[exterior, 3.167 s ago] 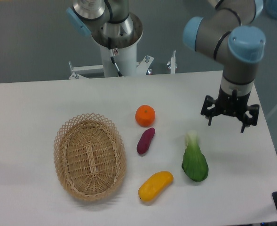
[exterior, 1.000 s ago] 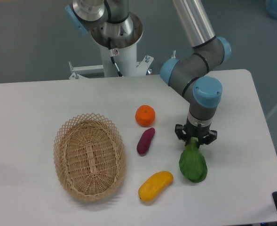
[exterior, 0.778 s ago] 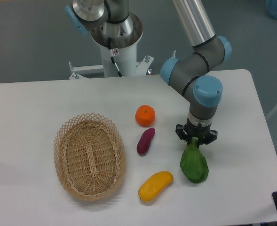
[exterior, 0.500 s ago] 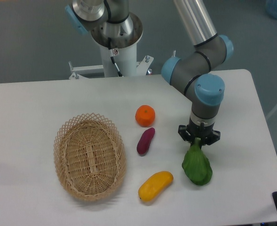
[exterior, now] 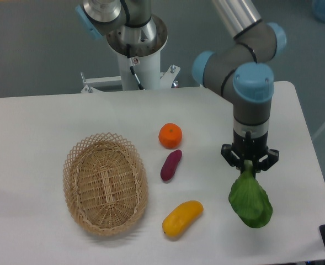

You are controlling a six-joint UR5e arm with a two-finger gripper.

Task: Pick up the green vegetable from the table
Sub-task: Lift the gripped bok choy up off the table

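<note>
- Green vegetable (exterior: 251,200): hangs leaf end down, pale stem end up between the fingers of the gripper (exterior: 249,164); dark leaf body broad and slightly tilted toward the lower right; appears lifted off the table (exterior: 52,116), though contact at the lowest leaf edge cannot be ruled out from this view.
- Gripper: pointed down at a slight tilt, fingers drawn narrow and clamped on the stem end of the green vegetable; black finger mounts spread to either side just above the leaf.
- Arm (exterior: 245,66): grey tube segments with blue joint caps, rising from the gripper toward the top edge of the view, directly above the green vegetable.
- Yellow oblong fruit (exterior: 182,218): lying on the table, left of the green vegetable and apart from it, tilted with one end higher right.
- Purple eggplant-like piece (exterior: 171,164): up and left of the green vegetable, lying nearly upright in the view, well apart from it.
- Orange (exterior: 170,135): just above the purple piece, farther from the green vegetable, not touching the purple piece as far as can be told.
- Wicker basket (exterior: 74,165): oval, open-weave, far left of the green vegetable, nothing visible inside.
- Robot base (exterior: 134,49): white pedestal beyond the far table edge, up and left of the green vegetable.
</note>
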